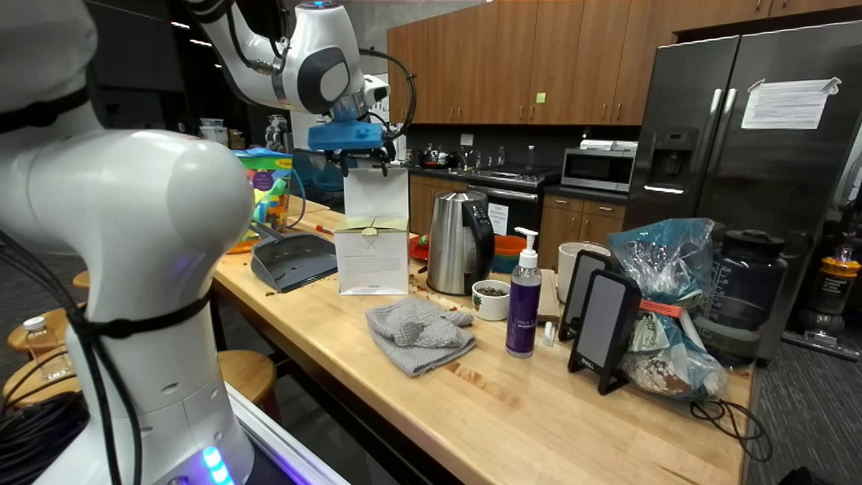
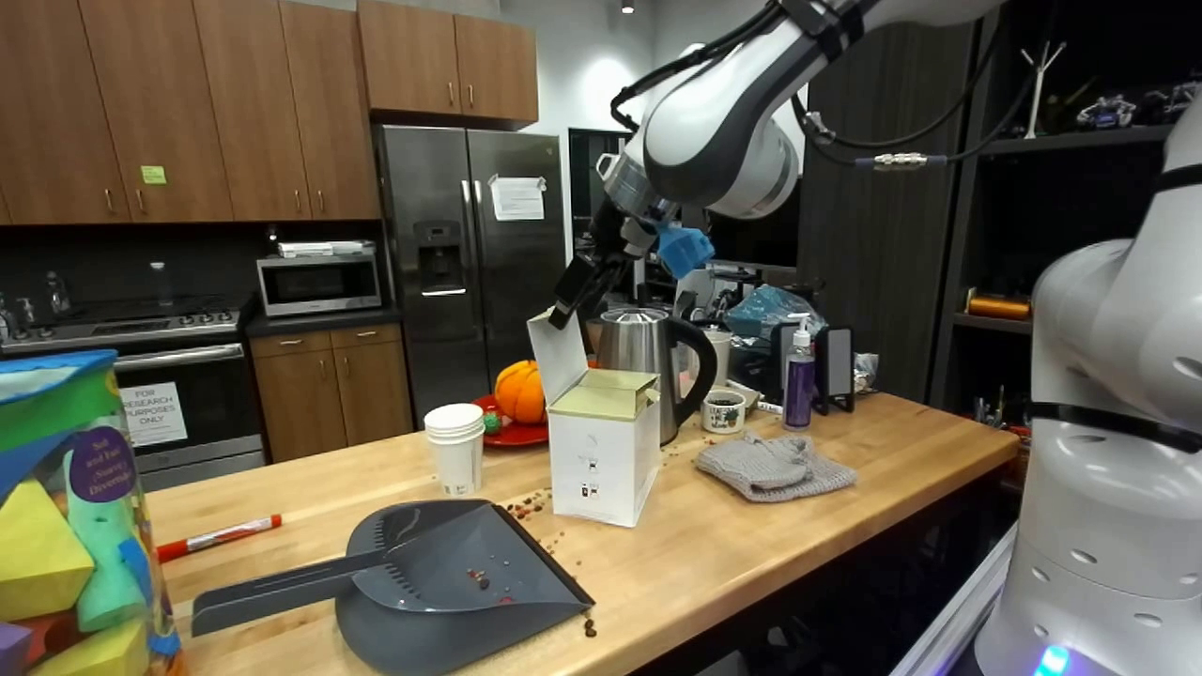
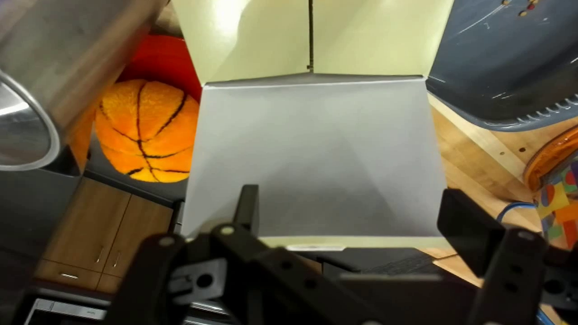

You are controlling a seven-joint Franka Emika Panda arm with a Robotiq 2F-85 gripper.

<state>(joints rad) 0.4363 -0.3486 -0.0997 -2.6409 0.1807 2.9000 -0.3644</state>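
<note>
Up top with the gripper spread wide, right at the free edge of the raised lid, touching or not, impossible to tell! Down to the white box, upright on the wooden table. Just beside the steel kettle there, near the grey dustpan on another side. Further out to the orange ball on a red plate, and the crumpled grey cloth.

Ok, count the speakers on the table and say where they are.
2. In an exterior view, the DELL speaker stands in front of the plastic bag; the second speaker is behind the first, partly covered. Another could hide behind the bag.
</note>
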